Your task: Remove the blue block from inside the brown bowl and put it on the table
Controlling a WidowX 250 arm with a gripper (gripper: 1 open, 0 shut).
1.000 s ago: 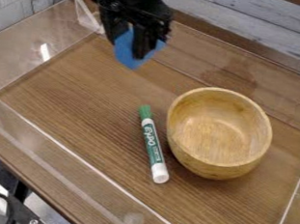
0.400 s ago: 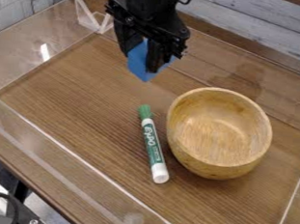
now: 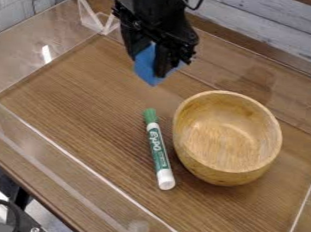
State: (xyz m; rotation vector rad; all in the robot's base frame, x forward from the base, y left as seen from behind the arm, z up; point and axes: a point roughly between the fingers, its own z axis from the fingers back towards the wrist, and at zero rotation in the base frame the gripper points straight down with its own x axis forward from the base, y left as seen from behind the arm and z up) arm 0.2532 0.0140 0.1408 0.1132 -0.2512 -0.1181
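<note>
Shifted since the earlier frame: gripper (image 3: 150, 67) and blue block (image 3: 148, 63), displaced to the right and slightly lower across the picture, now nearer the bowl's side of the desk

Item 1, near edge: low clear acrylic wall (image 3: 74, 171), bounding the front and left of the desk (image 3: 80, 98), brown wood grain, glossy

Item 2, front centre: green-and-white marker (image 3: 156, 148), laid flat on the desk, white cap toward the viewer, green end pointing away; placed just beside the bowl's left flank, contact not determinable

Item 3, right of centre: brown bowl (image 3: 226, 139), round, light wood, thick rim, seated upright on the desk; nothing is seen inside it

Item 4, beyond the marker: blue block, clamped between the dark fingers (image 3: 176, 51), held up off the desk, tilted, its lower corner projecting below the fingertips; located to the upper left of the bowl and outside its rim

Item 5, far: black arm carried down from the top edge, gripper directed steeply downward
</note>
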